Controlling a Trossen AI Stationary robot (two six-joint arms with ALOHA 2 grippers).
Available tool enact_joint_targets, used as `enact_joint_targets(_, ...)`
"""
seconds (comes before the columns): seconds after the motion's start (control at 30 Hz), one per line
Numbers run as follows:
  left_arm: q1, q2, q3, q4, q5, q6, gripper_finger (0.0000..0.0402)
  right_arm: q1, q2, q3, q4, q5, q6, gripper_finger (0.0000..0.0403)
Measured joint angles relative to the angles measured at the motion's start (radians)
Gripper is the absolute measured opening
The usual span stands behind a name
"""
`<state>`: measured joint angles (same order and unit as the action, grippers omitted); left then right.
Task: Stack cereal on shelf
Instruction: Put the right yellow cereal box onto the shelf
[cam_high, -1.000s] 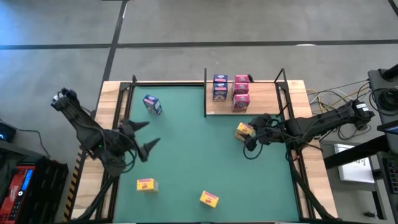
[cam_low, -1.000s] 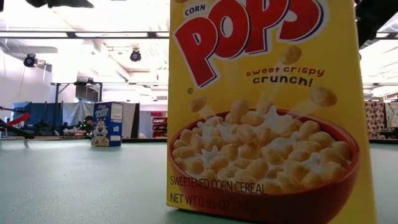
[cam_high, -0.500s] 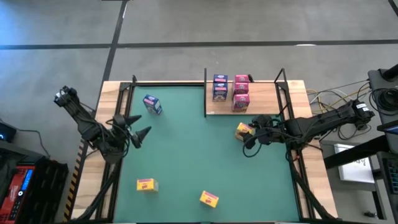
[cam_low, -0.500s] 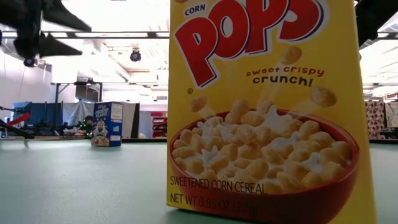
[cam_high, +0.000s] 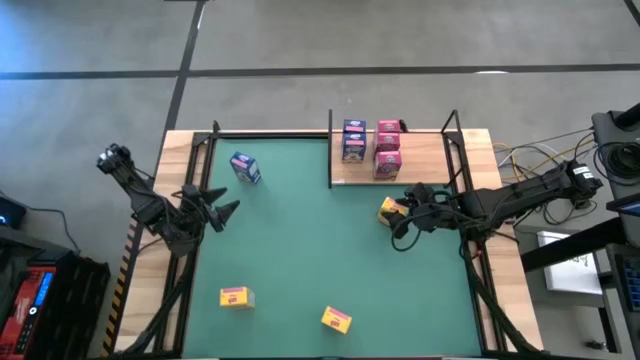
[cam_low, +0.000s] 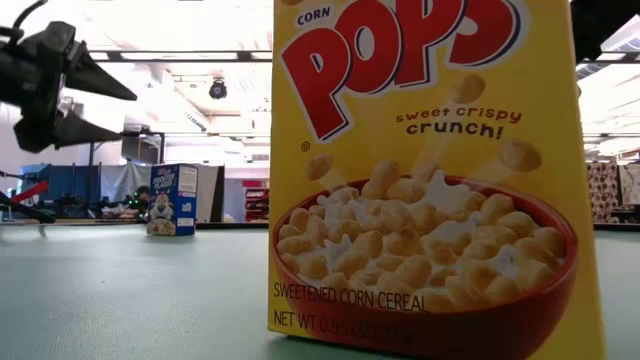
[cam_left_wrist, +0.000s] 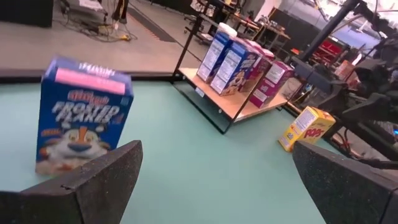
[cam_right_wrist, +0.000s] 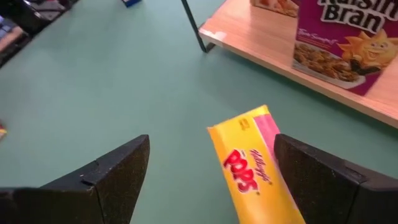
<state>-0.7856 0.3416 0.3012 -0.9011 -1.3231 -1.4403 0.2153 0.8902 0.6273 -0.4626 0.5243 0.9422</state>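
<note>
The right tool (cam_high: 397, 222) sits at the right of centre in the high view, just below the shelf, its fingers (cam_right_wrist: 109, 177) spread wide with nothing gripped. A yellow box (cam_high: 391, 209) stands beside it; in the right wrist view this box (cam_right_wrist: 252, 168) lies between the fingers, nearer one of them, and whether it touches that finger cannot be told.

The left tool (cam_high: 222, 207) hovers at the left edge of the green counter (cam_high: 300, 250), fully open and empty. Ahead of it, a blue box (cam_high: 245, 168) stands upright in the upper left part of the counter.

The shelf (cam_high: 430, 155) lies at the upper right of the counter. On it stand blue boxes (cam_high: 354, 141) and pink boxes (cam_high: 388, 150), side by side in two short rows.

Two more yellow boxes rest on the counter in the lower part of the high view: one at lower left (cam_high: 236, 296), the other near bottom centre (cam_high: 336, 319).
</note>
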Motion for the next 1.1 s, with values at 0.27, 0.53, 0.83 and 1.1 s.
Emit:
enact_joint_targets(0.27,0.0,-0.02,-0.046,0.063,0.094,0.016,0.0398,0.0,0.0,0.0,0.067,-0.008,-0.01,0.033)
enact_joint_targets(0.53,0.0,-0.011,-0.04,0.072,0.398,0.017,0.0398,0.0,0.002,0.035,0.109,-0.052,0.002,0.0329)
enact_joint_targets(0.83,0.0,-0.009,-0.04,0.078,0.634,0.018,0.0398,0.0,0.01,0.082,0.109,-0.027,-0.005,0.0329)
enact_joint_targets(1.1,0.0,-0.008,-0.04,0.08,0.634,0.018,0.0398,0.0,0.01,0.082,0.104,-0.027,-0.036,0.0329)
